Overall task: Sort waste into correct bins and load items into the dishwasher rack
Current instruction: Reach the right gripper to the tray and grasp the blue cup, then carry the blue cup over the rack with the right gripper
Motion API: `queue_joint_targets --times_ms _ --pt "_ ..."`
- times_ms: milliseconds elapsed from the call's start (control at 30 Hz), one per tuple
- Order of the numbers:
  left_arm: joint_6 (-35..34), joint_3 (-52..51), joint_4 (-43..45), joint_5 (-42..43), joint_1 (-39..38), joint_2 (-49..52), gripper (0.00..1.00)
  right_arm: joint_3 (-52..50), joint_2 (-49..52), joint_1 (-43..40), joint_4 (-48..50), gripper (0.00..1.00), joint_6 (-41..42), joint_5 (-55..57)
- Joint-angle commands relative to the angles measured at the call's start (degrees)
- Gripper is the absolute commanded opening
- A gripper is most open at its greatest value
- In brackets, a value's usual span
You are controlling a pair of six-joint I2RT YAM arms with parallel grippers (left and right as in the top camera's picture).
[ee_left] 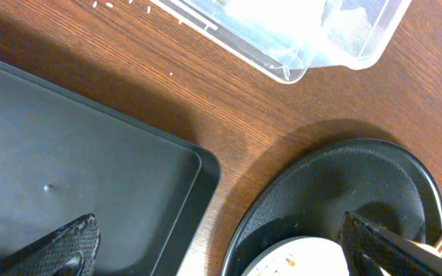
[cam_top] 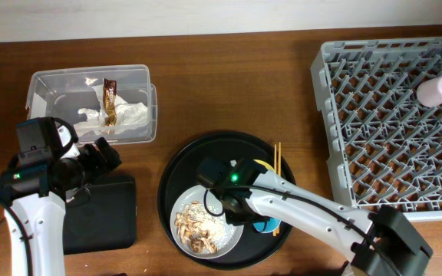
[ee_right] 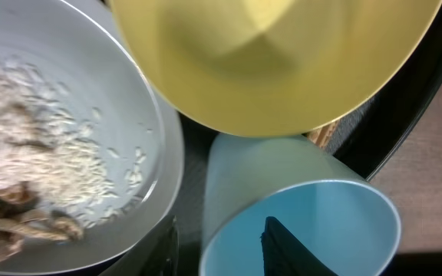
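Note:
The light-blue cup (cam_top: pixel 268 225) (ee_right: pixel 305 222) stands on the round black tray (cam_top: pixel 183 161) beside the yellow bowl (cam_top: pixel 263 165) (ee_right: pixel 282 54). My right gripper (cam_top: pixel 253 218) (ee_right: pixel 221 222) is closing, with one finger inside the cup and one outside its wall. The grey plate (cam_top: pixel 225 230) (ee_right: pixel 129 115) holds the food scraps (cam_top: pixel 198 226) (ee_right: pixel 21 138). The chopsticks (cam_top: pixel 277 161) lie by the bowl. The napkin (cam_top: pixel 125 119) and wrapper (cam_top: pixel 110 100) lie in the clear tub (cam_top: pixel 90 73) (ee_left: pixel 305 46). My left gripper (cam_top: pixel 102 157) (ee_left: pixel 219 226) is open and empty between the black rectangular tray (cam_top: pixel 110 218) (ee_left: pixel 75 153) and the round tray (ee_left: pixel 344 176).
The dishwasher rack (cam_top: pixel 390 115) fills the right side, with the pink cup (cam_top: pixel 438 90) lying at its far right. Bare wooden table lies between the clear tub and the rack. The plate's rim (ee_left: pixel 298 257) shows at the bottom of the left wrist view.

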Motion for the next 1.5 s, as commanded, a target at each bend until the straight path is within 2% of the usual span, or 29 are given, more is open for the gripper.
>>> queue_joint_targets --times_ms 0,100,167,300,333,533,700,800,933,1033,1100,1167,1233,1333,1467 --pt "-0.72 0.76 -0.04 -0.22 0.26 -0.66 0.99 -2.25 0.72 0.39 0.11 0.37 1.60 1.60" --pt "-0.72 0.76 -0.07 -0.22 0.26 -0.66 0.99 -2.08 0.66 0.35 0.17 0.37 1.60 1.51" --pt "-0.72 0.76 -0.07 -0.22 0.26 -0.66 0.99 -1.40 0.59 0.35 -0.11 0.31 1.57 1.29" --pt "-0.72 0.76 -0.07 -0.22 0.26 -0.66 0.99 2.43 0.59 0.35 -2.84 0.06 1.38 0.87" --pt "-0.72 0.76 -0.04 -0.22 0.26 -0.66 0.99 3.74 0.59 0.35 -4.13 0.04 1.33 0.87" --pt "-0.72 0.76 -0.07 -0.22 0.26 -0.66 0.99 16.13 0.26 -0.57 -15.28 0.04 -1.73 1.07" --pt "-0.72 0.76 -0.04 -0.22 0.26 -0.66 0.99 34.42 -2.23 -6.10 -24.61 0.04 -12.07 1.38" --pt "-0.72 0.76 -0.04 -0.22 0.26 -0.66 0.99 46.58 -4.37 -14.67 -28.04 0.04 -19.82 4.24" --pt "-0.72 0.76 -0.04 -0.22 0.26 -0.66 1.00 59.30 -5.86 -32.76 -29.09 0.04 -28.22 6.08" --pt "-0.72 0.76 -0.04 -0.22 0.26 -0.66 0.99 62.45 -5.84 -50.10 -27.30 0.04 -31.71 5.92" --pt "-0.72 0.76 -0.04 -0.22 0.26 -0.66 0.99 62.31 -5.11 -58.69 -25.31 0.04 -33.75 5.51" --pt "-0.72 0.76 -0.07 -0.22 0.26 -0.66 0.99 62.20 -2.84 -69.13 -22.25 0.04 -35.30 -1.33" --pt "-0.72 0.76 -0.04 -0.22 0.26 -0.66 0.99 62.14 -0.42 -75.80 -19.50 0.04 -39.65 -10.43" --pt "-0.72 0.76 -0.04 -0.22 0.26 -0.66 0.99 62.12 4.94 -83.52 -15.56 0.04 -45.90 -25.57" --pt "-0.72 0.76 -0.04 -0.22 0.26 -0.66 0.99 62.12 15.30 -88.54 -10.25 0.04 -51.67 -43.10"
